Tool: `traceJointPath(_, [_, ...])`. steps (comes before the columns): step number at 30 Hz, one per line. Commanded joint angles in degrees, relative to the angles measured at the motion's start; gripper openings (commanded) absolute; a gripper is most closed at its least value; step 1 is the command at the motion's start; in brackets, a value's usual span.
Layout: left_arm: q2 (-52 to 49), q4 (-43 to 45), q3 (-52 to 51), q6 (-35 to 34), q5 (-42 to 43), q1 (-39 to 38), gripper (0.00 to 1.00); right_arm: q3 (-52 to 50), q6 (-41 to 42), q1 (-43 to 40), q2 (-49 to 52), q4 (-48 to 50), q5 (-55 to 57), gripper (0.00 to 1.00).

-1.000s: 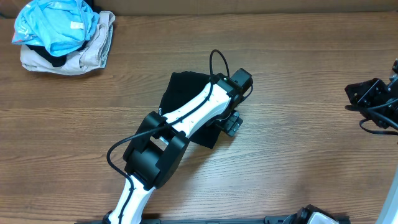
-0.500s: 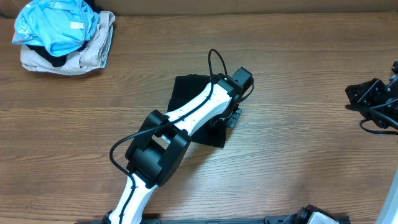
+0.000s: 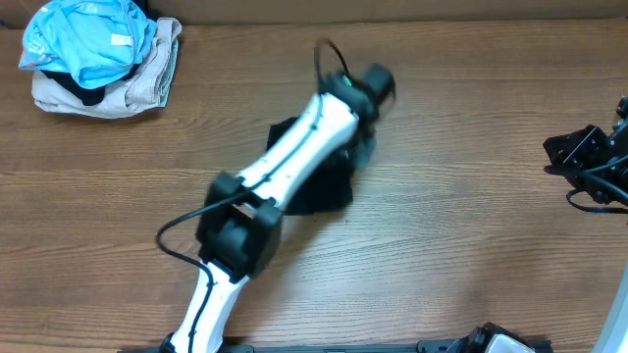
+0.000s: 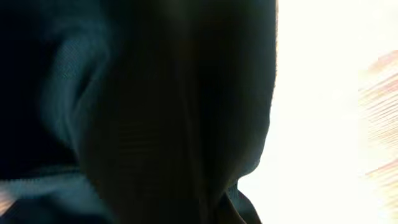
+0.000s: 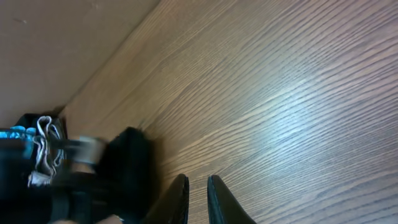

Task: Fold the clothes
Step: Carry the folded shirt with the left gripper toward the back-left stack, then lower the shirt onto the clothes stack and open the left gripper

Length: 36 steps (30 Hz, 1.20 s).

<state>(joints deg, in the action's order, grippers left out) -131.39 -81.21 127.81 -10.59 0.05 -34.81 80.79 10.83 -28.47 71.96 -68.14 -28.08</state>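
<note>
A black garment (image 3: 319,191) lies crumpled at the table's middle, partly under my left arm. Dark cloth (image 4: 155,112) fills the left wrist view right up against the camera and hides the fingers. My left gripper (image 3: 361,145) is blurred in the overhead view, raised over the garment's right edge and shut on the black cloth. My right gripper (image 3: 587,155) hovers at the table's far right edge, away from the garment. Its fingertips (image 5: 184,180) stand almost together with nothing between them, above bare wood.
A pile of clothes sits at the back left corner, with a light blue piece (image 3: 88,39) on top of a beige one (image 3: 147,86). A brown wall (image 5: 56,43) runs along the table's far edge.
My left gripper closed on the black garment's right edge, then swung up and toward the back of the table, pulling cloth with it. The right arm has stayed still.
</note>
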Motion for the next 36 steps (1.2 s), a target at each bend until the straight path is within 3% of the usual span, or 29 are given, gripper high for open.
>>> traceJointPath(1, [1.01,-4.39,14.27,4.52,-2.16,5.7,0.04,0.7,-0.48,-0.15,0.07,0.5,0.17,0.15])
traceJointPath(8, [1.01,-10.19,36.04,10.82,-6.82,16.7,0.04,0.7,-0.46,-0.15,0.07,0.52,0.2,0.15])
traceJointPath(14, [1.01,-4.57,43.85,22.29,-7.87,26.97,0.04,0.7,-0.42,-0.15,0.07,0.5,0.17,0.15])
traceJointPath(18, [0.98,3.82,43.65,28.26,-13.81,32.76,0.04,0.7,-0.42,-0.15,0.07,0.33,0.17,0.15])
traceJointPath(28, [0.59,25.75,38.16,46.99,-15.06,44.65,0.04,0.7,-0.39,-0.15,0.07,-0.13,0.17,0.15])
traceJointPath(36, [0.44,44.63,25.68,47.91,-16.5,54.31,0.04,0.7,-0.37,-0.09,0.11,-0.63,1.05,0.15])
